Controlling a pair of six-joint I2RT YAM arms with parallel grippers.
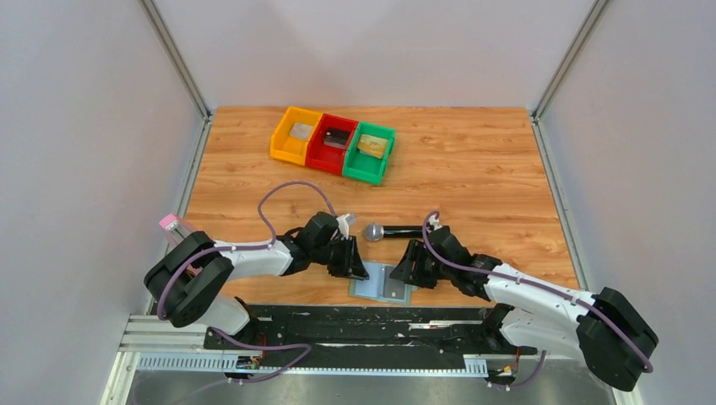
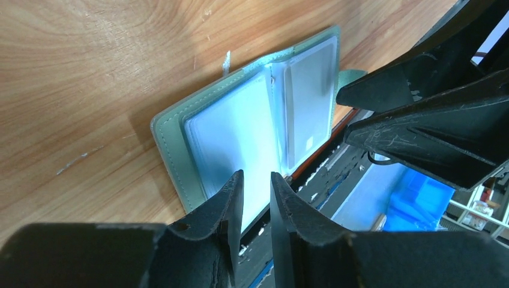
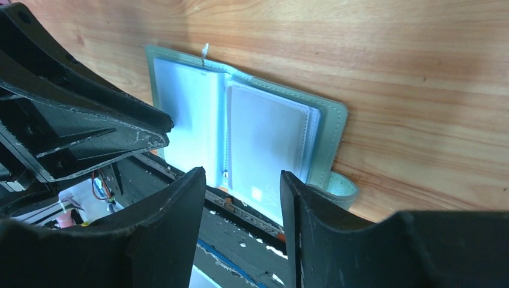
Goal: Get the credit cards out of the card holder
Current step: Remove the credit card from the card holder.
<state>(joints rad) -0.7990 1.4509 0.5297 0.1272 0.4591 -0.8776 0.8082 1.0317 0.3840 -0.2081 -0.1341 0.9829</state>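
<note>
Card holder (image 1: 382, 283) is lying open at near edge of counter (image 1: 473, 169), between narrowly parted left end effector (image 2: 256, 175) and wider right end effector (image 3: 243, 174).

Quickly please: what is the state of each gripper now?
Left gripper: barely open, nothing visibly held.
Right gripper: about half open, empty, at the card holder.

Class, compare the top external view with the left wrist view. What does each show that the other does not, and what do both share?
Only the top external view shows the orange bin, red bin and green bin in a row at the far side, and the black microphone lying between the arms. Only the left wrist view shows the clear sleeves inside the card holder and its stitched edge. Both show the card holder lying open on the wooden table at its near edge, with the left hand and right hand at it.
</note>
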